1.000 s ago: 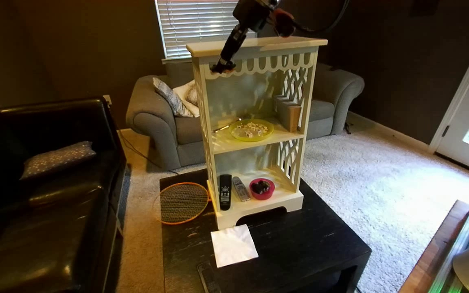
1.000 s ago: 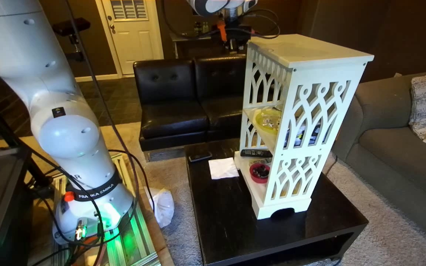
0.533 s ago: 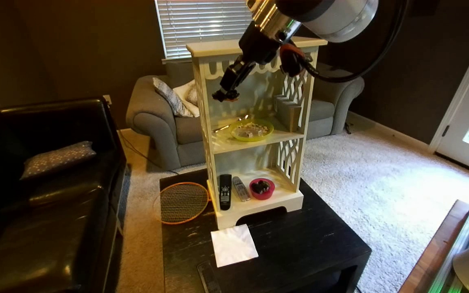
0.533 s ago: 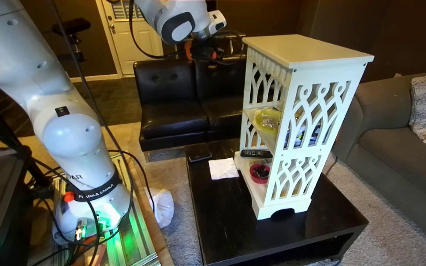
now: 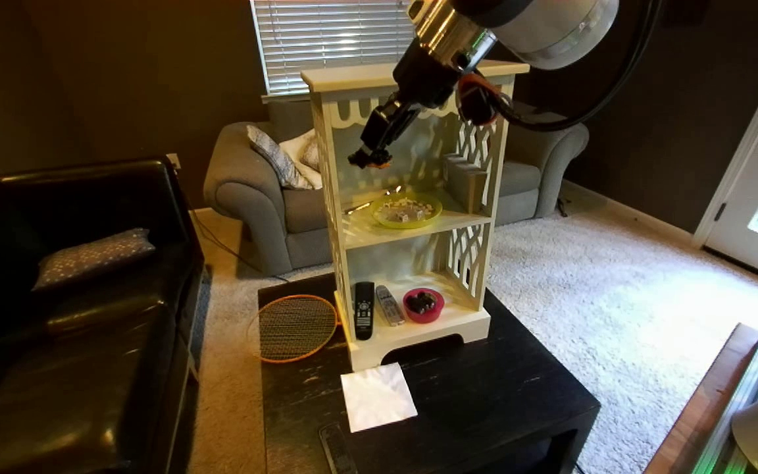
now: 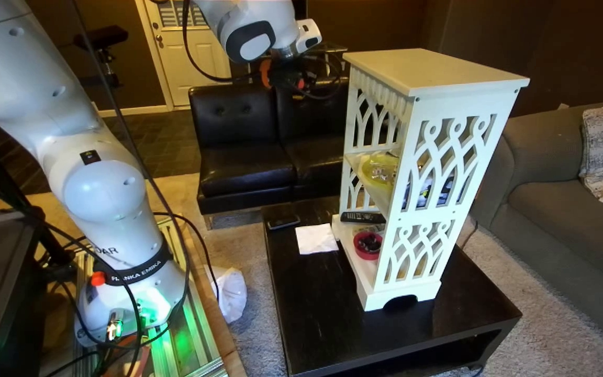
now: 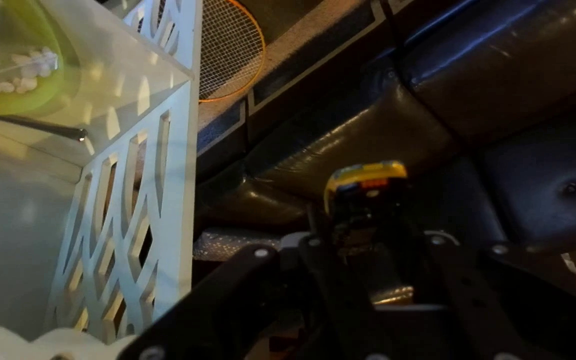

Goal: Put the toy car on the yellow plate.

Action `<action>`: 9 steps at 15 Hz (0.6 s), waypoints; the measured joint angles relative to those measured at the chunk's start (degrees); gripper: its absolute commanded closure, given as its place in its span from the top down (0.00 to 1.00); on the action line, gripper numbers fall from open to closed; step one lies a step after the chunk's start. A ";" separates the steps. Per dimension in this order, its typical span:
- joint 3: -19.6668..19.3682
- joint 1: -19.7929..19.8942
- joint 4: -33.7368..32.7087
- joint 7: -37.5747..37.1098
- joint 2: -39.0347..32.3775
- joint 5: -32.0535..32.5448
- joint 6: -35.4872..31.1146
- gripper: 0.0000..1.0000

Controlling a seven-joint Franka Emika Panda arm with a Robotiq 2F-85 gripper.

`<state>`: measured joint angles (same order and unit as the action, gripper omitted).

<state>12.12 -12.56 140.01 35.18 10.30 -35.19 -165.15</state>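
The yellow plate (image 5: 397, 225) sits on the middle shelf of the white shelf unit, holding small white pieces and cubes. It also shows in an exterior view (image 6: 368, 168) and at the upper left of the wrist view (image 7: 62, 82). My gripper (image 5: 370, 157) is in front of the upper compartment, above and to the left of the plate in that view. It is shut on the toy car (image 7: 368, 176), a small dark thing with a yellow-orange edge at the fingertips; the car (image 5: 380, 164) is tiny outside. In an exterior view, the gripper's dark body (image 6: 286, 76) hides the fingertips.
The shelf unit (image 5: 412, 78) has a scalloped top edge and lattice sides. A thin rod (image 5: 358, 208) lies beside the plate, and a box-like block (image 5: 466, 184) stands right. Below are a black remote (image 5: 364, 313), grey remote (image 5: 389, 305) and pink bowl (image 5: 424, 316).
My gripper has come down from near the shelf's top edge and drawn back from the unit, toy car still held. In the last half second it moved only slightly.
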 measured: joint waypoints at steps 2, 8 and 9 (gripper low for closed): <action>-1.60 -0.78 0.08 2.92 -1.49 -5.31 0.12 0.08; -6.92 0.10 0.26 10.94 -8.46 -16.37 -5.46 0.08; -7.44 0.43 0.26 11.44 -9.53 -17.53 -6.60 0.08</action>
<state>4.68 -12.13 140.27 46.61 0.78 -52.72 -171.76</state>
